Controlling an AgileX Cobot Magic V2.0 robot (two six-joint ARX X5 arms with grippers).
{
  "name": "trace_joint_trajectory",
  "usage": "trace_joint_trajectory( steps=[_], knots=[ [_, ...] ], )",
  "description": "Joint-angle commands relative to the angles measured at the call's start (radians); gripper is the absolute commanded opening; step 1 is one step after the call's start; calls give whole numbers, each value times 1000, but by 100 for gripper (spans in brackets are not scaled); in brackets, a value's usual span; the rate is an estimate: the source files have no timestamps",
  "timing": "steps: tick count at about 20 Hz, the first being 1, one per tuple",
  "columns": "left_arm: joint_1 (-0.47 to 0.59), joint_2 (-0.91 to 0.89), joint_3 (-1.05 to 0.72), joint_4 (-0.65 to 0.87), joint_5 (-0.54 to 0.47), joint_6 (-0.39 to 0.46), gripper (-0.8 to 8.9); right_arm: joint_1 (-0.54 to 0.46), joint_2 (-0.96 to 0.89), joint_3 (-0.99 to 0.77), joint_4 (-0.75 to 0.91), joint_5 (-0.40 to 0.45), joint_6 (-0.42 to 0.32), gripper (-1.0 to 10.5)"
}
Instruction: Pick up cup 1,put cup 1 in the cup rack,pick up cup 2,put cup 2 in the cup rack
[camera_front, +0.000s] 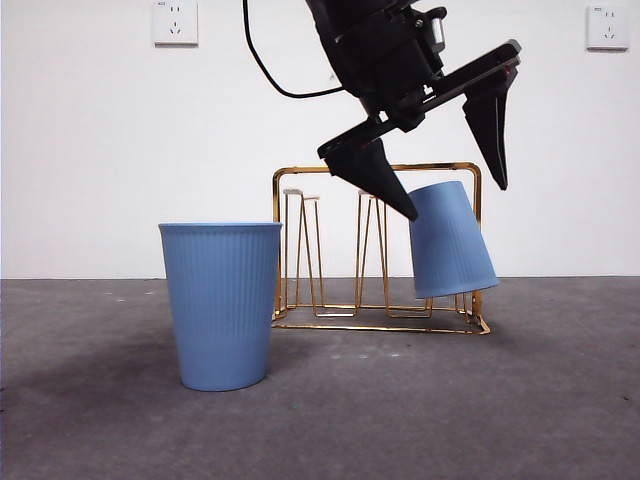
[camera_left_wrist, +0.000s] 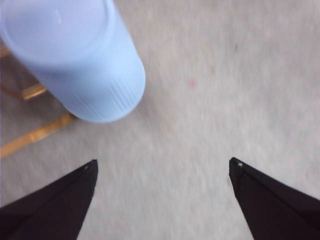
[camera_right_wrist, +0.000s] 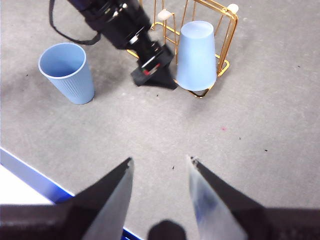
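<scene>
A pale blue ribbed plastic cup (camera_front: 450, 240) sits upside down on the gold-coloured wire cup rack (camera_front: 378, 168), at the end of the rack farthest from the other cup; its closed base points up and its open rim down, and its long axis leans a little off upright, the rim hanging clear of the rack's bottom rail. The left tool (camera_front: 455, 200) hangs just above and beside this cup with its two black jaws spread wide and nothing between them; one jaw tip lies close against the cup's upper wall, though from the front view it is hard to say whether they touch. The second pale blue ribbed plastic cup (camera_front: 222, 303) stands upright on the grey worktop (camera_front: 400, 410), mouth up, just beside the opposite end of the rack and nearer the front camera. The right tool (camera_right_wrist: 160, 167) waits well apart from both cups, its jaws parted and empty
</scene>
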Motion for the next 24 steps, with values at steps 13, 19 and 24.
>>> trace_joint_trajectory(
  steps=[13,19,24],
  knots=[
    [-32,-462,6,-132,-63,126,439,0,101,-8,190,-185,40,189],
    [-31,-731,6,-312,-298,183,439,3,375,-8,404,-393,99,276],
    [-31,-832,5,-473,-391,191,439,71,647,-8,568,-412,161,410]
  ],
)
